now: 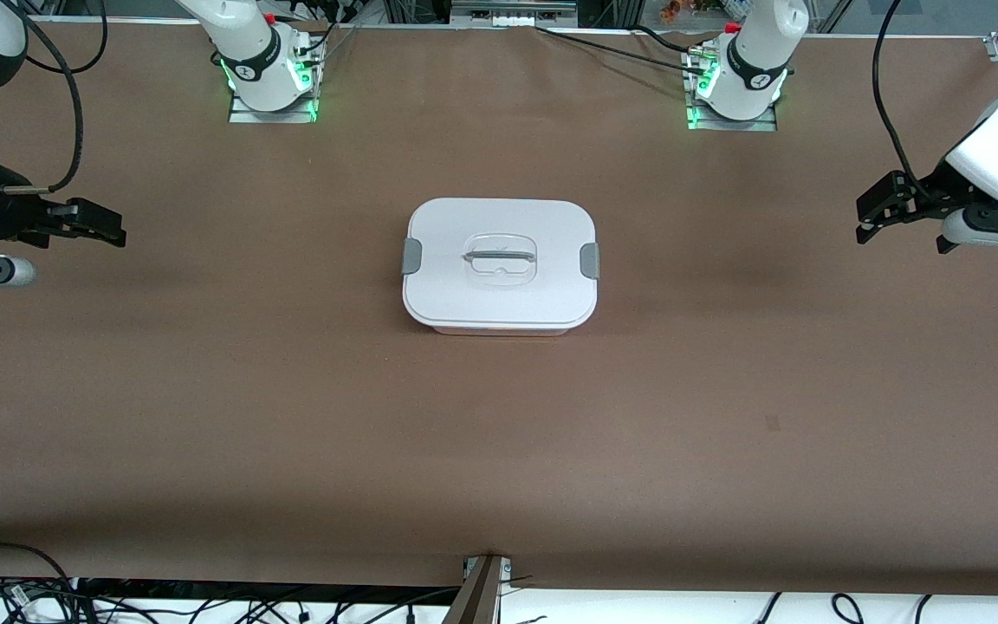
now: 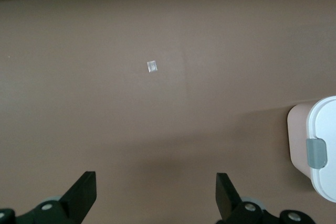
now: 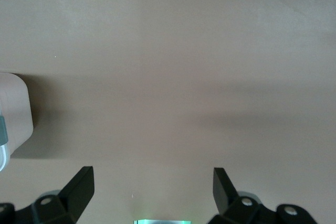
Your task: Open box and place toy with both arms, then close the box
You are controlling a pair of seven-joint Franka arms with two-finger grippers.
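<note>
The box [image 1: 500, 264] sits in the middle of the table, shut, with its white lid [image 1: 499, 295] on, grey clips at both ends and a clear handle [image 1: 499, 256]. The toy is out of view. My left gripper [image 1: 870, 218] hangs open and empty over the left arm's end of the table, well apart from the box. My right gripper [image 1: 109, 227] hangs open and empty over the right arm's end. The left wrist view shows its open gripper [image 2: 156, 182] and the box's end [image 2: 315, 145]. The right wrist view shows its open gripper [image 3: 152, 177] and the box's corner [image 3: 14, 114].
The brown table [image 1: 291, 416] spreads wide around the box. A small pale scrap [image 2: 152, 66] lies on the table in the left wrist view. Cables run along the table's edge nearest the front camera [image 1: 204, 602].
</note>
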